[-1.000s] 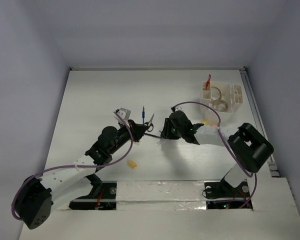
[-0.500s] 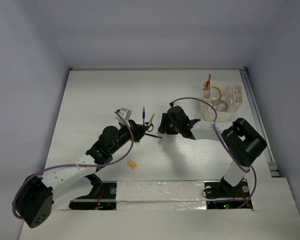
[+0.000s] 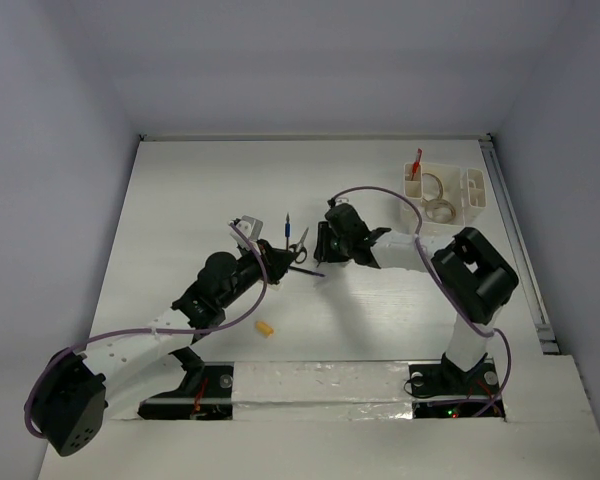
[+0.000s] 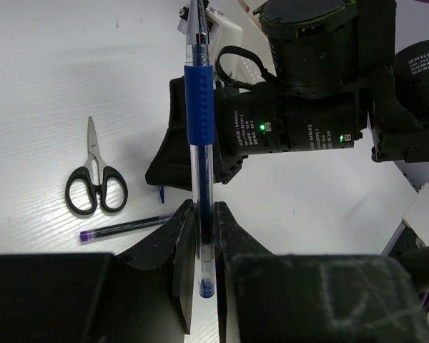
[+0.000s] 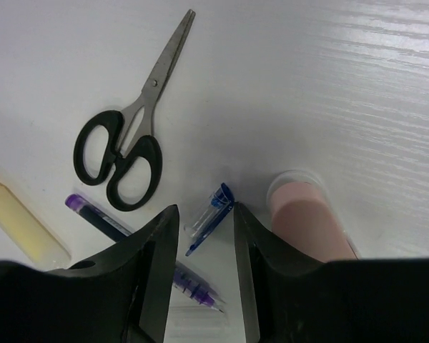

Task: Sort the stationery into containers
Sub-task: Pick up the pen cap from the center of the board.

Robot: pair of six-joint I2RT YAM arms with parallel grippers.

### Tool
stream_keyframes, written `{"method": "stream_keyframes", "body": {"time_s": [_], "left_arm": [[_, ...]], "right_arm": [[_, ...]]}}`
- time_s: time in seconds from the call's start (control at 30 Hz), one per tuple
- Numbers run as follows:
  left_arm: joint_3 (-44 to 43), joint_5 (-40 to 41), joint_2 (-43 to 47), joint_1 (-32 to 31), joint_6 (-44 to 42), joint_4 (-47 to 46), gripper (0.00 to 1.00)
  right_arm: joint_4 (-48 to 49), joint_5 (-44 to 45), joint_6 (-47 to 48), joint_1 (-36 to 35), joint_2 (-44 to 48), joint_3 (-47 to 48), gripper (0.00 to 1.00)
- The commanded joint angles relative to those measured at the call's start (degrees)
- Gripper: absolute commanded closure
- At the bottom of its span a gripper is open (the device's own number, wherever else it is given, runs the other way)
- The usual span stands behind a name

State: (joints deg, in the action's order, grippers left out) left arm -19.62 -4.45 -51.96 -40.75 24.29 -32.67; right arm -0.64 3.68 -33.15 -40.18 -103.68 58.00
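My left gripper is shut on a blue pen and holds it upright; in the top view the left gripper has the pen standing above it. My right gripper hangs low over the table, open, its fingers on either side of a small blue pen cap. The cap's end touches the right finger. Black-handled scissors and a purple pen lie just beside the cap. The white organiser stands at the far right, with a red pen and tape rolls in it.
A pink cylinder in a clear sleeve lies right of the right gripper's fingers, and a pale yellow stick lies at their left. A yellow block rests on the table near the left arm. The two arms are close together mid-table.
The right arm has swung left and further out toward the scissors, and its fingers now straddle the pen cap. The left arm and its pen have stayed put.
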Motion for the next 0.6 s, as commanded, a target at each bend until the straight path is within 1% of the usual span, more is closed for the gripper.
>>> {"method": "stream_keyframes", "body": {"time_s": [0.0, 0.07, 0.27, 0.4, 0.47, 0.57], "left_arm": [[-0.1, 0.0, 0.7, 0.3, -0.3, -2.4, 1.0], [0.0, 0.0, 0.7, 0.3, -0.2, -2.5, 1.0], [0.0, -0.1, 0.8, 0.3, -0.1, -2.5, 1.0], [0.1, 0.0, 1.1, 0.3, -0.1, -2.4, 1.0], [0.1, 0.0, 1.3, 0.3, -0.2, -2.3, 1.0], [0.2, 0.0, 1.6, 0.3, -0.2, -2.3, 1.0]], "right_arm": [[-4.5, 2.5, 3.1, -0.3, -1.0, 2.9, 0.6], [-6.5, 2.8, 4.0, -0.9, -1.4, 3.7, 0.62], [-11.3, 3.5, 6.5, -2.0, -4.8, 8.0, 0.63], [-14.8, 5.8, 7.7, -2.5, -6.4, 10.5, 0.63], [-16.0, 7.1, 8.2, -3.1, -7.1, 11.4, 0.66], [-17.5, 7.9, 9.0, -3.1, -7.7, 12.4, 0.66]]}}
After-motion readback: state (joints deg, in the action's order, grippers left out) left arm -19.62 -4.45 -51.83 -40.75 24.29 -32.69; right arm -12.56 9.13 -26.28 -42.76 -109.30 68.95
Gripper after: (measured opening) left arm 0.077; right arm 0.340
